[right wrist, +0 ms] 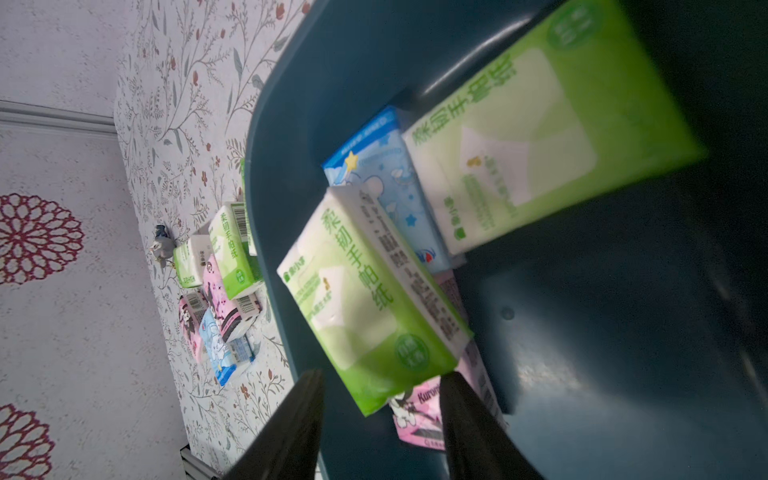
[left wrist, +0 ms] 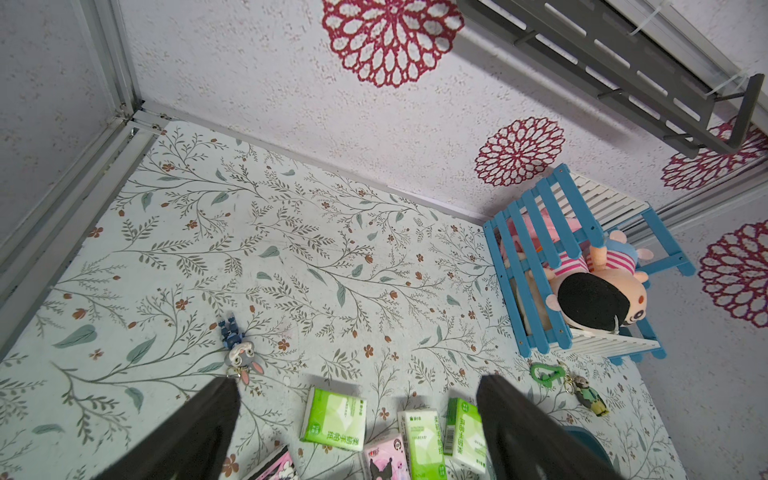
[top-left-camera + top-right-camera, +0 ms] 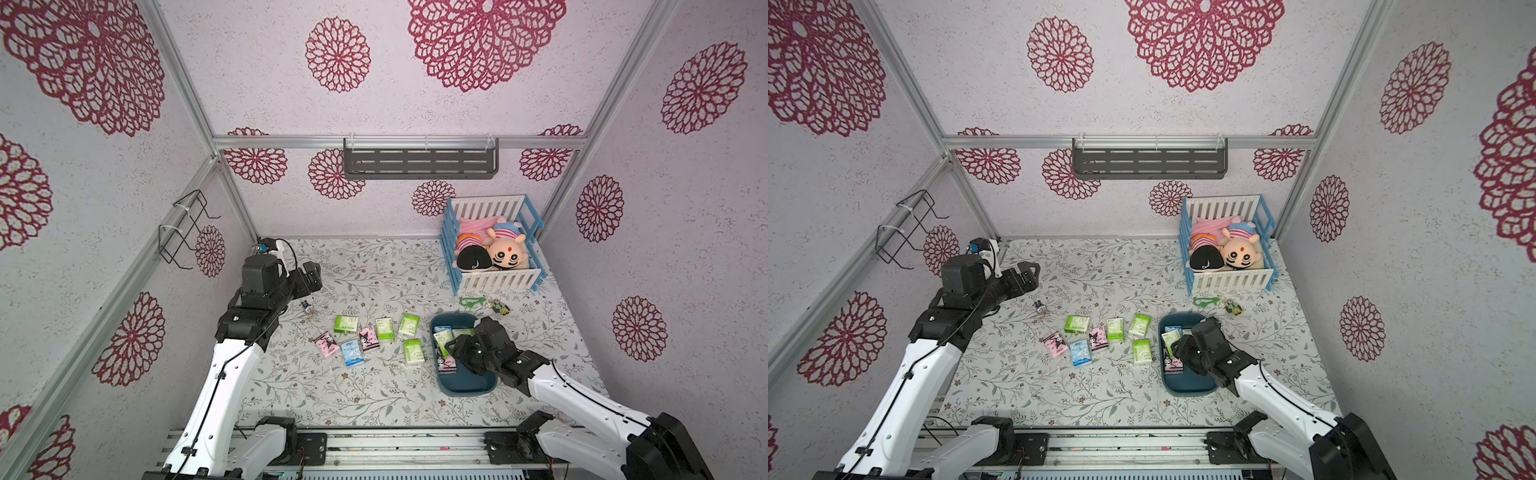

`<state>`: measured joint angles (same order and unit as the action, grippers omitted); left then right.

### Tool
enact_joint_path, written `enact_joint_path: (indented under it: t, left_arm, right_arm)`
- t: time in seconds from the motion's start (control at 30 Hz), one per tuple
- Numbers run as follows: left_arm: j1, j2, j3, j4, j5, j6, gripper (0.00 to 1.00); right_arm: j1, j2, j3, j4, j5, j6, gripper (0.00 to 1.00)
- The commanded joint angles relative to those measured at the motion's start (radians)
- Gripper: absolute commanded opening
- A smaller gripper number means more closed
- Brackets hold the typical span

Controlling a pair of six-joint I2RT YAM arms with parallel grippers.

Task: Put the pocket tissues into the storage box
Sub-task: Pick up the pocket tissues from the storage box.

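In both top views the right arm (image 3: 582, 399) hides much of the storage box (image 3: 469, 384). Inside, we see a green pocket tissue pack (image 1: 374, 299) tilted over a half-hidden pink pack (image 1: 417, 411), one end between the parted fingers of the right end effector (image 1: 382, 376); contact is unclear. A blue pack and another green one are also in the box; the remaining pocket tissues (image 3: 345, 324) lie on the bench (image 3: 332, 395) beside the box. The left end effector (image 2: 359, 379) hangs open-fingered, empty.

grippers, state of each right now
Left gripper: open, empty.
Right gripper: open over the storage box, fingers flanking a green pack corner, apparently not gripping.
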<state>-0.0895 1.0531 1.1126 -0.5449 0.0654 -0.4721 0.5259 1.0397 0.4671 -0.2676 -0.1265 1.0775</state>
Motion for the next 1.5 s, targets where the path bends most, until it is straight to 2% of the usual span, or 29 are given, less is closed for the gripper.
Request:
enact_joint_path:
  t: [0.0,0.33,0.43,0.5,0.63,0.8,1.17,1.47]
  left_arm:
    - [-0.006,-0.019,-0.007,0.001,-0.015,0.020,0.97]
    - [-0.005,-0.018,0.004,-0.004,-0.020,0.031,0.97]
    - [-0.006,-0.015,0.009,-0.010,-0.020,0.036,0.97]
    - [-0.006,-0.017,0.016,-0.022,-0.024,0.041,0.97]
    - [-0.006,-0.032,0.017,-0.035,-0.043,0.053,0.97]
    - [-0.005,-0.038,0.010,-0.029,-0.044,0.054,0.97]
    - [-0.006,-0.019,0.011,0.003,-0.018,0.031,0.97]
    - [-0.005,-0.025,0.006,0.007,-0.013,0.026,0.97]
  right_arm:
    - [-0.004,0.009,0.008,0.045,0.025,0.014,0.51]
    - [-0.005,0.022,-0.004,0.055,0.090,0.023,0.50]
    - [-0.004,0.041,-0.005,0.075,0.097,0.022,0.47]
    - [-0.005,0.052,-0.005,0.082,0.104,0.022,0.41]
    - [-0.004,0.046,0.002,0.057,0.124,0.004,0.17]
    - [-0.006,0.021,0.034,-0.041,0.151,-0.060,0.00]
    - [-0.053,0.011,0.268,-0.435,0.193,-0.395,0.00]
    - [-0.082,0.167,0.524,-0.793,0.214,-0.644,0.00]
